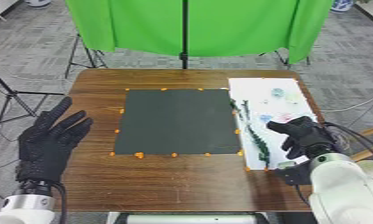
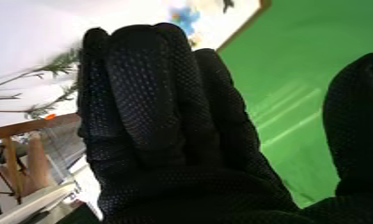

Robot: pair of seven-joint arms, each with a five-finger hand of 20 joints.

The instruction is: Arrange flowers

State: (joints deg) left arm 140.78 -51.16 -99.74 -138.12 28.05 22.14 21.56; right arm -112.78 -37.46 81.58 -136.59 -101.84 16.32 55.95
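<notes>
The white sheet [image 1: 253, 90], bearing green stems [image 1: 258, 142], lies between the black mat [image 1: 178, 122] and right edge of the table [image 1: 191, 185]. Left hand [image 1: 303, 134]: fingers extended, released; right hand: closing.

Stems [image 1: 260, 145] on sheet [image 1: 253, 87], mat [image 1: 178, 122] left

A brown wooden table [image 1: 174, 192] bears a dark square mat [image 1: 178, 122] with orange dots [image 1: 140, 155] along its edges, and a white sheet [image 1: 253, 90] just beside it at three o'clock.
</notes>
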